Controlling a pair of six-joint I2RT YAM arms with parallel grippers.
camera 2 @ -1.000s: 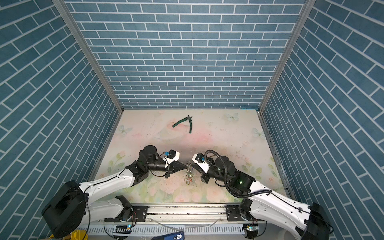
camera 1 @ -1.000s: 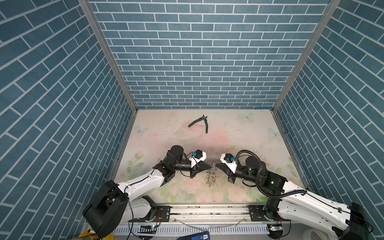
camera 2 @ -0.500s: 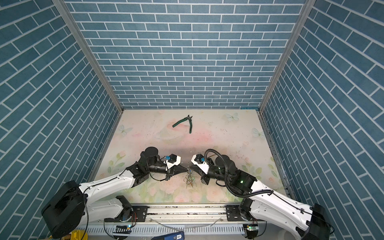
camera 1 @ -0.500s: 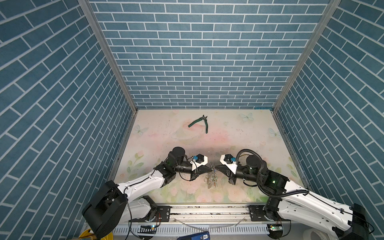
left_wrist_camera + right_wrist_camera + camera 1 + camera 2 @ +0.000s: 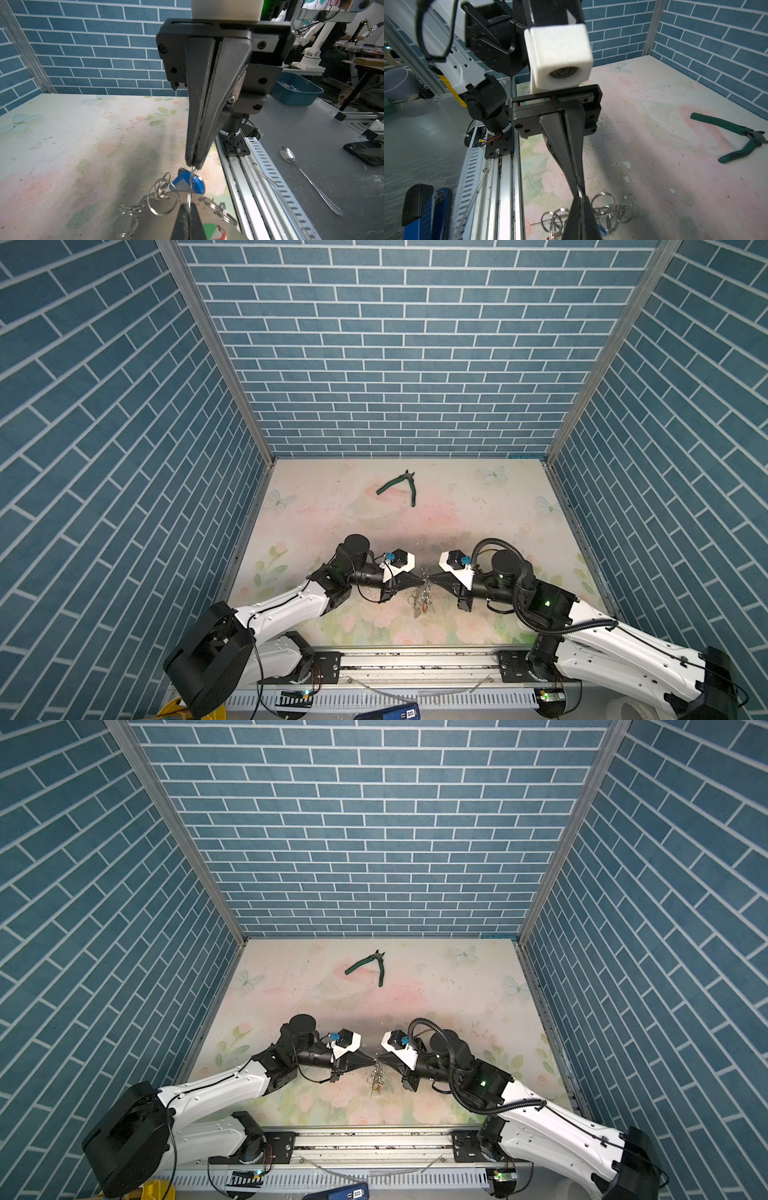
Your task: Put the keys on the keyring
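The left gripper (image 5: 188,204) and right gripper (image 5: 193,165) clamp tip to tip on one wire ring (image 5: 189,193) at the edge of the hanging keyring (image 5: 166,222), the keys (image 5: 182,182) just beside it, so any opposed pull could slip the thin wire and drop the assembly

Strays on and off the floral table (image 5: 478,510)
Green pliers (image 5: 401,485) (image 5: 370,967) (image 5: 735,135) lie at 12 o'clock on the table, nose toward 1, handles splayed toward 6 and 8. On the grey bench beside the table: spoon (image 5: 307,178), blue tub (image 5: 297,91), dark phone (image 5: 365,152).
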